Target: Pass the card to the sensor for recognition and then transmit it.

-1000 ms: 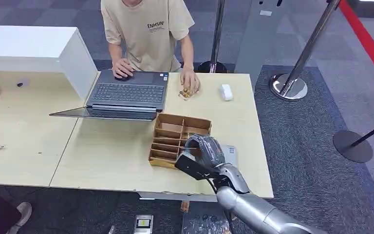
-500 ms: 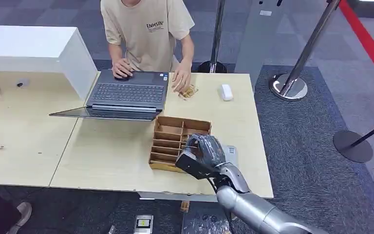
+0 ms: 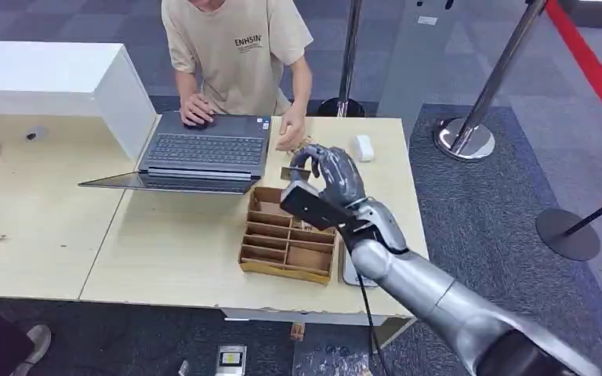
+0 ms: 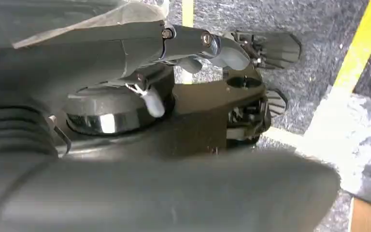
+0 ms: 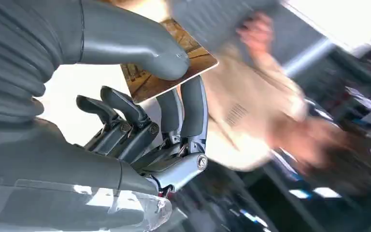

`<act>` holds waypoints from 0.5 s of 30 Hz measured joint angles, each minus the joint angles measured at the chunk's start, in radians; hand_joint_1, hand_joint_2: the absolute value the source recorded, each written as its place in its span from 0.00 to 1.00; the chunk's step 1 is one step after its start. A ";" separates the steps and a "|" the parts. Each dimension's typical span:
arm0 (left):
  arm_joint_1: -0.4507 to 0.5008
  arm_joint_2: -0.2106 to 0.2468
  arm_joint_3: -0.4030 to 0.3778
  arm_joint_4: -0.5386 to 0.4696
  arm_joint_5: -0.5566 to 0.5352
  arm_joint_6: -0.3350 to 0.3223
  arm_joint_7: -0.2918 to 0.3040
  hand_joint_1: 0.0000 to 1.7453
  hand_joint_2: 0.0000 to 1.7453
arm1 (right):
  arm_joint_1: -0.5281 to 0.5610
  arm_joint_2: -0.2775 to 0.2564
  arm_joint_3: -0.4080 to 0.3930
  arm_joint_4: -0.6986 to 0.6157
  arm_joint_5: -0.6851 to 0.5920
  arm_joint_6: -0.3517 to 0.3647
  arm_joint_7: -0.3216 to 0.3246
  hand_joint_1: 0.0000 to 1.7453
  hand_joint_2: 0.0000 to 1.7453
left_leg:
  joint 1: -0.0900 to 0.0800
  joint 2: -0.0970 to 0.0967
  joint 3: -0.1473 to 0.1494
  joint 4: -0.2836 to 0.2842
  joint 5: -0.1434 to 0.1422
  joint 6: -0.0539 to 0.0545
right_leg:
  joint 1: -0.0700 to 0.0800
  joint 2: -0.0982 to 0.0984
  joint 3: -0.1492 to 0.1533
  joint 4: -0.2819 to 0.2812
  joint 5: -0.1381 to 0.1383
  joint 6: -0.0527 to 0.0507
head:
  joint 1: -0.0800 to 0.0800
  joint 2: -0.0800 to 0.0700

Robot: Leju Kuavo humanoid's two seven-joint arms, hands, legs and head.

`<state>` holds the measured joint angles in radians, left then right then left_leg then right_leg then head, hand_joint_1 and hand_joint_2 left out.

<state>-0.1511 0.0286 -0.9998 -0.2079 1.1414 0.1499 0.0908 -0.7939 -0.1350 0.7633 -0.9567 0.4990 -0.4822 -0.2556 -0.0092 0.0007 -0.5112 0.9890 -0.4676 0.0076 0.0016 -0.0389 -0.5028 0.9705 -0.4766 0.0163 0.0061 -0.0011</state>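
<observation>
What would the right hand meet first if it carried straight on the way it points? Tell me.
Probably the person's hand at the table's far edge: the right hand, pinching the card, points that way. Depth is unclear, so it might pass above.

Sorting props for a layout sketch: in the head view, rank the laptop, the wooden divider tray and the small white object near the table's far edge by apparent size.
1. laptop, largest.
2. wooden divider tray, clearly smaller, partly hidden by the right hand.
3. small white object, by far the smallest.

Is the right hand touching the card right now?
Touching. The right wrist view shows the right hand pinching the card: the thumb presses on one face and the fingers back the other.
</observation>
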 joint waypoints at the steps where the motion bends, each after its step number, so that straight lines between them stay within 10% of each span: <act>1: -0.001 -0.001 -0.002 0.000 -0.002 -0.007 -0.001 0.00 1.00 | -0.028 -0.001 -0.004 -0.009 0.000 0.008 -0.004 1.00 1.00 | 0.000 0.000 0.000 0.000 0.000 0.000 | 0.000 0.000 0.000 0.000 0.000 0.000 | 0.000 0.000; 10: -0.009 -0.010 -0.034 0.000 -0.030 -0.079 -0.043 0.00 1.00 | -0.242 0.041 0.000 0.079 0.089 0.050 -0.036 1.00 1.00 | 0.000 0.000 -0.001 0.000 0.000 0.000 | 0.000 0.000 0.000 0.000 0.000 0.000 | 0.000 0.000; 15: -0.016 -0.022 -0.045 0.000 -0.019 -0.118 -0.070 0.00 1.00 | -0.316 0.098 0.052 0.236 0.293 0.093 0.061 1.00 1.00 | 0.001 -0.001 -0.001 0.000 0.000 0.000 | 0.001 0.000 0.000 0.000 0.000 0.000 | 0.000 0.000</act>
<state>-0.1669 0.0065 -1.0449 -0.2079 1.1226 0.0318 0.0207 -1.1100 -0.0371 0.8155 -0.7204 0.7922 -0.3896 -0.1943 -0.0085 0.0000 -0.5121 0.9890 -0.4675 0.0075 0.0022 -0.0393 -0.5028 0.9707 -0.4767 0.0162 0.0065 -0.0011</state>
